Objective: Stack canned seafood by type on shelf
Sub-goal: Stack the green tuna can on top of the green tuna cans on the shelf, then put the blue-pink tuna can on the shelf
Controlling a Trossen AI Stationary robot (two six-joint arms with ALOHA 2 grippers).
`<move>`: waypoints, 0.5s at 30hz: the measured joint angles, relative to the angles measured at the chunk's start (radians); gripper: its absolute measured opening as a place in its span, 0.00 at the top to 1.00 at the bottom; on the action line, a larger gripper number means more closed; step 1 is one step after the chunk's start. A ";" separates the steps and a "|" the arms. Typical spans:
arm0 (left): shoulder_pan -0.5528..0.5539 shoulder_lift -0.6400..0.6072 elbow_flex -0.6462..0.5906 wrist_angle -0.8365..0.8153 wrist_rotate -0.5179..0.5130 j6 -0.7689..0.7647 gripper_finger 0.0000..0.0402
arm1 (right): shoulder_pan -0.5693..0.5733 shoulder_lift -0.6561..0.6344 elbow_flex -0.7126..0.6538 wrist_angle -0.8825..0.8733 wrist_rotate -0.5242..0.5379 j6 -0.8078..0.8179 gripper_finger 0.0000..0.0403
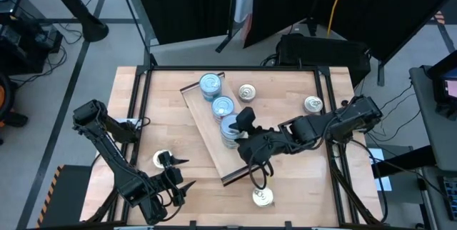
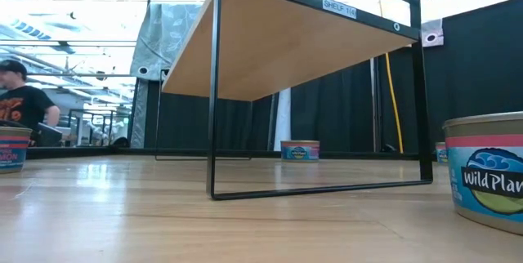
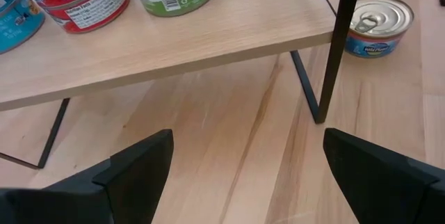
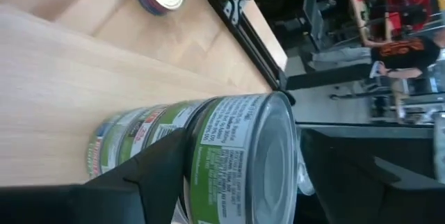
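The shelf (image 1: 207, 133) is a light-wood board on black wire legs, lying slantwise mid-table. Tins stand on it in three spots: a blue-topped one (image 1: 210, 83), another (image 1: 223, 106), and a stack (image 1: 229, 128). My right gripper (image 1: 240, 136) stands open at that stack. Its fingers are on either side of the top, green-labelled tin (image 4: 240, 154), which rests on the tins below it. My left gripper (image 1: 178, 174) waits open near the table's front left, facing the shelf's near end (image 3: 208, 36). Loose tins sit on the table (image 1: 247, 91), (image 1: 313, 103), (image 1: 163, 159), (image 1: 263, 197). My right gripper: one finger (image 4: 156, 165) overlaps the green-labelled tin's side in the wrist view, and I cannot tell whether it touches. The other finger (image 4: 354, 175) stands apart from the tin. The tin sits on the stack, not lifted.
Black rails frame the tabletop (image 1: 143, 116). The low view looks under the shelf (image 2: 286, 42), with tins standing on the table beyond (image 2: 300, 150) and close by at the right (image 2: 490, 177). A person (image 2: 20, 91) is in the room behind.
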 joint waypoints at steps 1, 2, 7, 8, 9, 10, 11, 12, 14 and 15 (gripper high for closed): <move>0.000 0.000 0.000 0.000 0.001 0.000 0.08 | -0.002 -0.004 0.000 0.000 -0.014 0.006 0.32; 0.000 0.000 0.000 0.000 0.001 0.000 0.08 | -0.008 -0.009 0.000 0.004 -0.028 0.012 0.31; 0.000 0.000 0.000 -0.001 0.002 0.000 0.08 | -0.023 -0.042 0.000 0.035 -0.118 0.041 0.31; 0.000 0.000 0.000 -0.001 0.002 0.000 0.08 | -0.026 -0.049 0.000 0.038 -0.142 0.048 0.31; 0.000 0.000 0.000 -0.001 0.002 0.000 0.08 | -0.028 -0.056 0.001 0.039 -0.165 0.057 0.31; 0.000 0.000 0.000 -0.001 0.002 0.000 0.08 | -0.032 -0.062 0.001 0.039 -0.182 0.066 0.31; 0.000 0.000 0.000 -0.001 0.002 0.000 0.08 | -0.032 -0.066 0.001 0.040 -0.191 0.074 0.31; 0.000 0.000 0.000 -0.001 0.002 0.000 0.08 | -0.033 -0.070 0.001 0.041 -0.191 0.082 0.31; 0.000 0.000 0.000 -0.001 0.003 0.000 0.08 | -0.033 -0.076 0.001 0.039 -0.192 0.092 0.31; 0.000 0.000 0.000 -0.001 0.003 0.000 0.08 | -0.030 -0.078 0.001 0.039 -0.192 0.097 0.31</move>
